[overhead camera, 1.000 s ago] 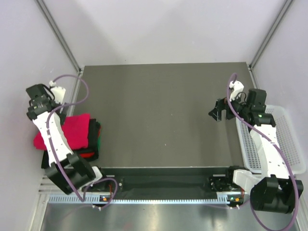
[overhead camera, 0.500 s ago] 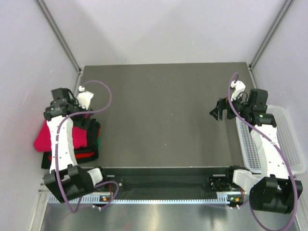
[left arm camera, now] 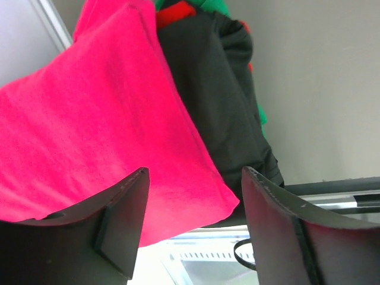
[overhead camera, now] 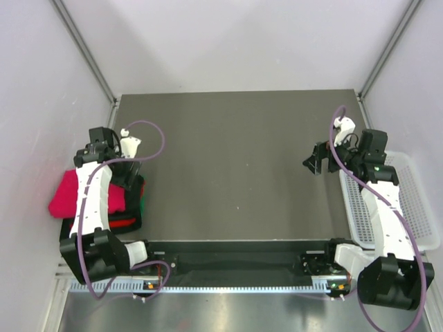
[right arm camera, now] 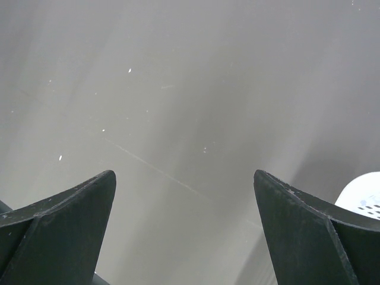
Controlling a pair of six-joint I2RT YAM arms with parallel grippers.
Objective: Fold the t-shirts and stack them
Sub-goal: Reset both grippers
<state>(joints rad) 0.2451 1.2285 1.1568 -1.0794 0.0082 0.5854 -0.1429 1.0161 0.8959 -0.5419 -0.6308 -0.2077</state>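
Note:
The folded t-shirts form a pile (overhead camera: 104,200) at the table's left edge. The magenta-red shirt (overhead camera: 66,197) lies on top, with black (overhead camera: 136,190), red (overhead camera: 124,220) and green (overhead camera: 142,205) edges showing at its right. In the left wrist view the magenta shirt (left arm camera: 89,130) covers the black one (left arm camera: 225,107), with red (left arm camera: 175,12) and green (left arm camera: 261,116) peeking out. My left gripper (overhead camera: 127,173) is open and empty just above the pile's right side; it also shows in the left wrist view (left arm camera: 193,231). My right gripper (overhead camera: 315,159) is open and empty above bare table (right arm camera: 184,225).
A white mesh basket (overhead camera: 415,207) stands off the table's right edge beside the right arm; its corner shows in the right wrist view (right arm camera: 362,199). The dark table (overhead camera: 235,159) lies between the arms. Walls and frame posts close in the sides.
My left arm has swung from the far left across the pile towards the table, its gripper now over the pile's right side. The right arm has hardly moved.

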